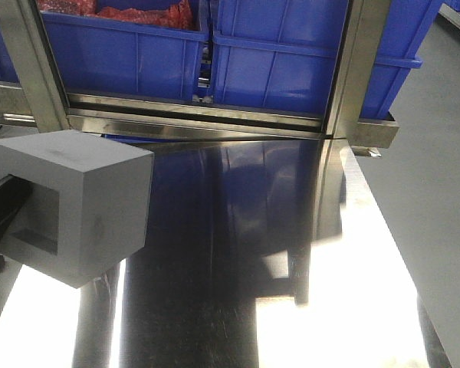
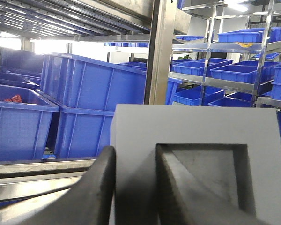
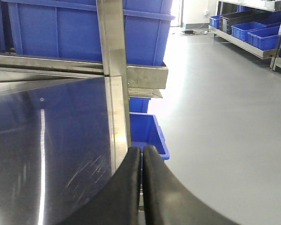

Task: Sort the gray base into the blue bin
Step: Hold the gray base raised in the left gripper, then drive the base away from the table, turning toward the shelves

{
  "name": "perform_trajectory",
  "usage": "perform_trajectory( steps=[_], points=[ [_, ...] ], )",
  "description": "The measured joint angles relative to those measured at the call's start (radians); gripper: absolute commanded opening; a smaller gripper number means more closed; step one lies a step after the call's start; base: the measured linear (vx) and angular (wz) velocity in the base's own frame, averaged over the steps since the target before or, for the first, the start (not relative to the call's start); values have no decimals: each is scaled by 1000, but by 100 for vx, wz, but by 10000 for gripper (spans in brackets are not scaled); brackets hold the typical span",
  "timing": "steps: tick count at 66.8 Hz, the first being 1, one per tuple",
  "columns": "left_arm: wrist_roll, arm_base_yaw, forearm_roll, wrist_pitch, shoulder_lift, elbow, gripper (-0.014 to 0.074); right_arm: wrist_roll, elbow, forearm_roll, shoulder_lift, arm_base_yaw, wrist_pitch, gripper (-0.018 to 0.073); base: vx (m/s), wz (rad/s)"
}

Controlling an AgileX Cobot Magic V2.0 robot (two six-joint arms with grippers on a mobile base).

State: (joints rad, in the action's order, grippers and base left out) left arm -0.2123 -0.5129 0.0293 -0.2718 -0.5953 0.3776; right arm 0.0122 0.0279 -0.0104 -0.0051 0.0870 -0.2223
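Though only part of its grip shows, the base (image 1: pixel 77 207) is held at the left side of the front cam view, w/ its square recess facing left toward the arm. It looks lifted clear of the surface (image 1: pixel 238 253), tho the underside is hard to read against the glare. It is tilted, one corner pointing down.

From the left wrist cam, the left tool (image 2: pixel 135 157) is pinched on one wall of the base (image 2: pixel 178 126). One dark finger (image 2: pixel 100 187) lies on the outside face and the other sits inside the recess, so the wall is clamped btwn them.

Behind the base, past the far edge of the shiny steel surface, a steel rail (image 1: pixel 192 119) carries two blue bins side by side. The left bin (image 1: pixel 123 54) has red stuff (image 1: pixel 146 14) in it. The right bin (image 1: pixel 291 61) stands just beside it, its inside out of view. An upright post (image 1: pixel 360 61) crosses in front of the right bin. The base is well short of both bins, not over either.

On the right wrist cam, the right tool (image 3: pixel 141 151) has its fingers pressed together w/ nothing btwn them. It hangs by the right edge of the surface. A small blue bin (image 3: pixel 147 129) sits on the gray floor (image 3: pixel 215 117) just past that edge.
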Motion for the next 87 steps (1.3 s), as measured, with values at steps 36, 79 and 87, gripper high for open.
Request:
perform_trajectory(
  steps=[36,79,87],
  points=[
    [0,0,0,0,0,0,3,0,0,0,0,0,0,-5,0,0],
    [0,0,0,-2,0,0,3,0,0,-1,0,0,0,-5,-1,-3],
    [0,0,0,-2,0,0,3,0,0,-1,0,0,0,-5,-7,-31]
  ],
)
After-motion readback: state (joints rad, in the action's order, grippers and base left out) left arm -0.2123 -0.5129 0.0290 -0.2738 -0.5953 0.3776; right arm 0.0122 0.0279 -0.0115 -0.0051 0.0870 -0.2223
